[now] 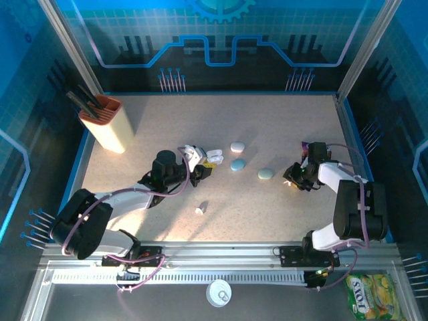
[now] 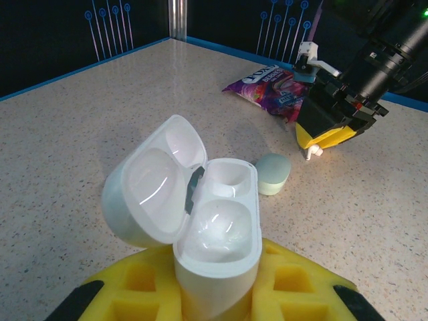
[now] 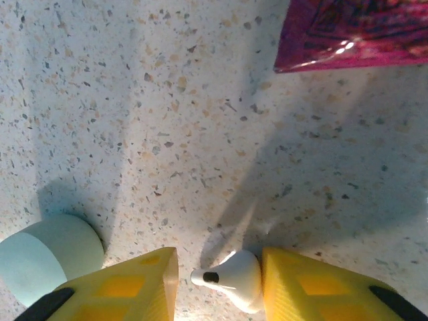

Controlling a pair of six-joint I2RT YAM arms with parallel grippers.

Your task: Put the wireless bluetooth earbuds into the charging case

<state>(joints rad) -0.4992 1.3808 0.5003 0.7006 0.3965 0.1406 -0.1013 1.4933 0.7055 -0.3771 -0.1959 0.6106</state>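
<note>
My left gripper (image 2: 217, 271) is shut on the base of the white charging case (image 2: 214, 227), which it holds upright with the lid swung open to the left. Both wells (image 2: 221, 231) look empty. In the top view this gripper (image 1: 198, 167) sits left of the table's centre. My right gripper (image 3: 219, 274) is down at the tabletop with a white earbud (image 3: 234, 281) between its yellow fingers. The earbud rests against the right pad (image 3: 301, 281), and a small gap separates its tip from the left pad (image 3: 134, 284). Another earbud (image 1: 200, 208) lies loose on the table.
A pale green case (image 2: 274, 174) lies between the two grippers, close to the right gripper's left finger (image 3: 47, 257). A blue case (image 1: 237, 164) and a whitish case (image 1: 237, 146) lie mid-table. A purple snack bag (image 3: 354, 33) is beyond the right gripper. A beige holder (image 1: 107, 124) stands far left.
</note>
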